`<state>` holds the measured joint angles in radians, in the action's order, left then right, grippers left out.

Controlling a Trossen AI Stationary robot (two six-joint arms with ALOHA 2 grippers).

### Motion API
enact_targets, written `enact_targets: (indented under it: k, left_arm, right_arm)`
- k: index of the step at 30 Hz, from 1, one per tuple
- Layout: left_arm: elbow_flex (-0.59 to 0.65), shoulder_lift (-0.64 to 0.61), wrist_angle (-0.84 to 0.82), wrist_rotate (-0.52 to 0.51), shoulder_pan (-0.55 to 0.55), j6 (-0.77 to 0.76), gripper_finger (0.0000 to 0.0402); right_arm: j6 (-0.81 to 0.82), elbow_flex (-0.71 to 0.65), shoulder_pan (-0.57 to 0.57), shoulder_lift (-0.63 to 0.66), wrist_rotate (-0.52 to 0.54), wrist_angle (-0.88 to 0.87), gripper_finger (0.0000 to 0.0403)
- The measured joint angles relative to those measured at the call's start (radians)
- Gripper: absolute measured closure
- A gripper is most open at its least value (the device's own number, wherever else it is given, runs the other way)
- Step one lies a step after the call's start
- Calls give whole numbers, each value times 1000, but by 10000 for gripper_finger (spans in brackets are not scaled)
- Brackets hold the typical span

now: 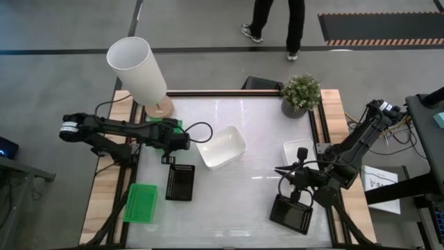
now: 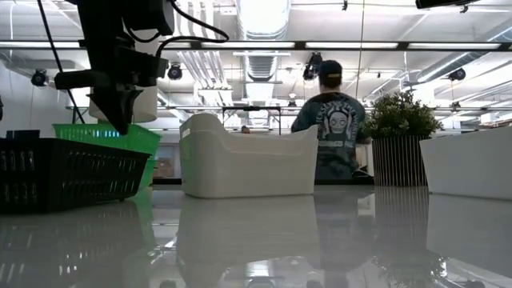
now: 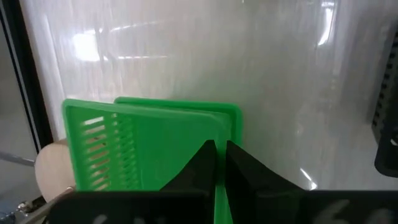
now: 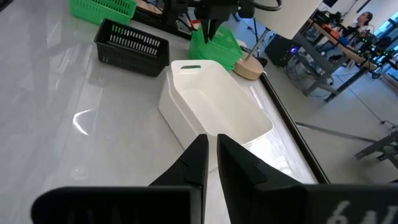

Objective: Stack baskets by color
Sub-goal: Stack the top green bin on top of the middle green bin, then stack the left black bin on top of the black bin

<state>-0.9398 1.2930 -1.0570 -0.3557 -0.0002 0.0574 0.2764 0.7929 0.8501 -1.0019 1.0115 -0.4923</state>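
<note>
— What is the left gripper (image 3: 219, 147) doing?
— It is hanging at the table's back left, beside the lamp (image 1: 139, 66). Its fingers are pressing together on a thin wall of the green basket (image 3: 155, 140), so it is gripping that basket. A second green rim (image 3: 230, 112) is showing right behind it; I cannot tell how the two are sitting on each other.
— And the right gripper (image 4: 211, 137)?
— It is waiting at the front right, over the far black basket (image 1: 291, 213). Its fingers are standing almost together with only a slit between them, and nothing is showing in that slit.
— Where are the rest lying?
— The loose green basket (image 1: 140, 203) is lying at the front left edge, and the near black basket (image 1: 180, 182) just beside it. The middle white basket (image 1: 220, 146) is sitting mid-table, tilted askew. The right white basket (image 1: 291, 147) is lying near the plant (image 1: 301, 94).
</note>
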Motion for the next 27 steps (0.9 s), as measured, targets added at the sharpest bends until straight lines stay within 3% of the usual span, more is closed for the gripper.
enact_targets:
  k: [5, 13, 18, 27]
  left_arm:
    - [0, 0, -1, 0, 0, 0, 391]
    - [0, 0, 0, -1, 0, 0, 333]
    - [-34, 0, 0, 5, -2, -9, 316]
    - [-159, 0, -6, 39, -17, -250, 315]
  right_arm:
    - [0, 0, 0, 0, 0, 0, 376]
    - [3, 0, 0, 0, 0, 1, 376]
    - [3, 0, 0, 0, 0, 1, 376]
    - [1, 0, 0, 0, 0, 1, 376]
